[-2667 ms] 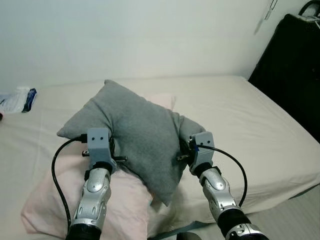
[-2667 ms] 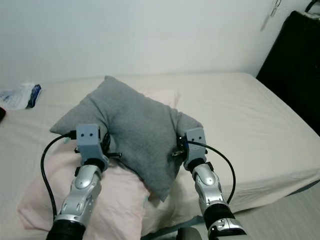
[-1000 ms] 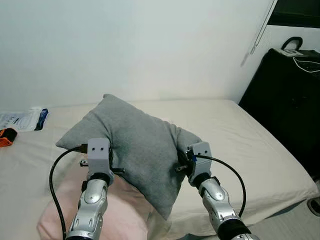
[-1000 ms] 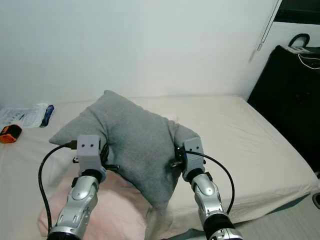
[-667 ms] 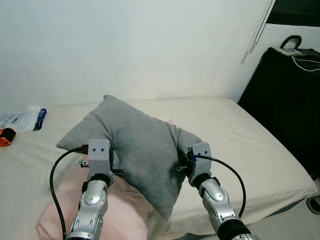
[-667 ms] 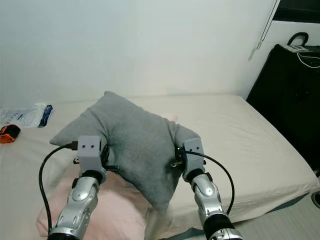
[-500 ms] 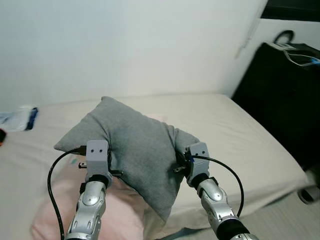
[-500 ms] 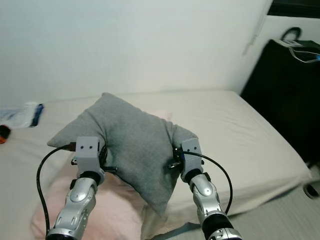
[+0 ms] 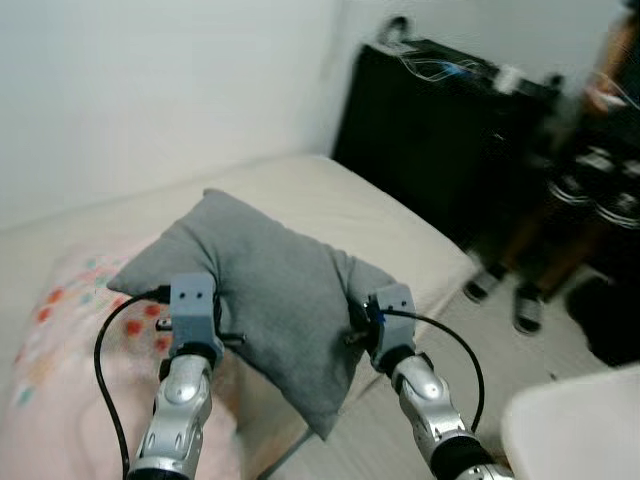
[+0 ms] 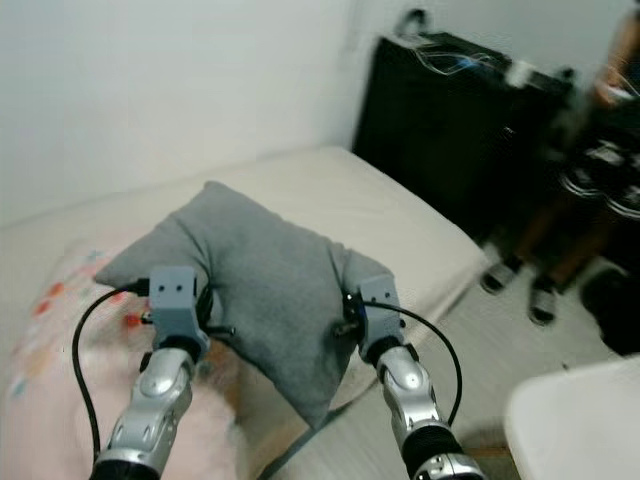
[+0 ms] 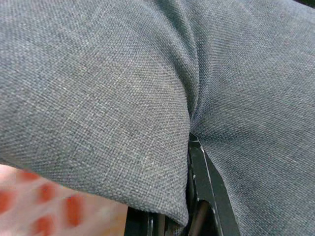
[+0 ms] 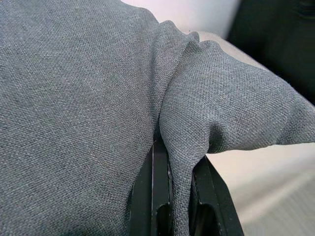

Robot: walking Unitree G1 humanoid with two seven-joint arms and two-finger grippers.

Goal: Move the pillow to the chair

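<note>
Mid-frame, the pillow (image 9: 270,290) hangs above the bed (image 9: 330,205), left gripper (image 11: 189,194) and right gripper (image 12: 172,182) each pinching a fold. Thin pinches could slip in transit; a person (image 9: 570,200) stands upper right.

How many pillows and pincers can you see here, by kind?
Grey pillow: 1
Pink spotted pillow: 1
Pincers, left pincer and right pincer, both pinching the grey pillow: 2
Total: 4

Ahead-right floor (image 9: 470,330) open — person's legs (image 9: 545,255), black cabinet (image 9: 430,130) beyond.
</note>
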